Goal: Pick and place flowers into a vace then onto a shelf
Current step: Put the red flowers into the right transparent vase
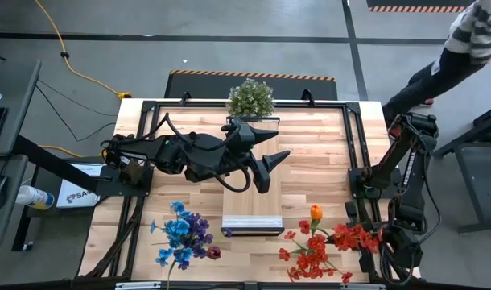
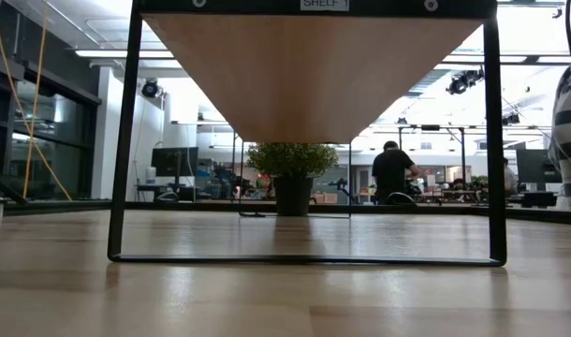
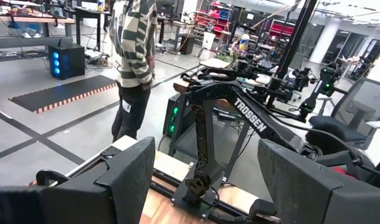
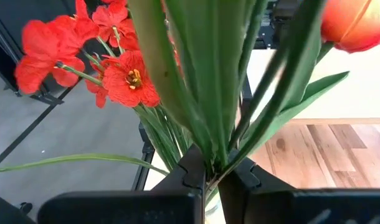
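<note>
the right gripper (image 4: 205,186) is closed on the green stems of the red flowers (image 1: 322,246), which are seen at the lower right of the high view, near the table's front edge; an orange bloom (image 1: 315,213) sits just above them. in the right wrist view the stems are pinched between the two dark fingers, with red blooms at upper left and the orange one at upper right. the blue flowers (image 1: 181,234), mixed with purple and one dark red bloom, lie untouched at the lower left of the high view. the left gripper (image 1: 266,171) is held open over the middle of the table, above the shelf (image 1: 252,217), with nothing between its fingers. the shelf runs down the centre of the high view; a bushy plant (image 1: 250,98) stands at its far end, top centre. no vase can be made out in any view. the task is judged barely begun: one bunch is gripped, nothing is in a vase, and nothing has been set on the shelf. a person (image 1: 463,48) stands at the upper right
</note>
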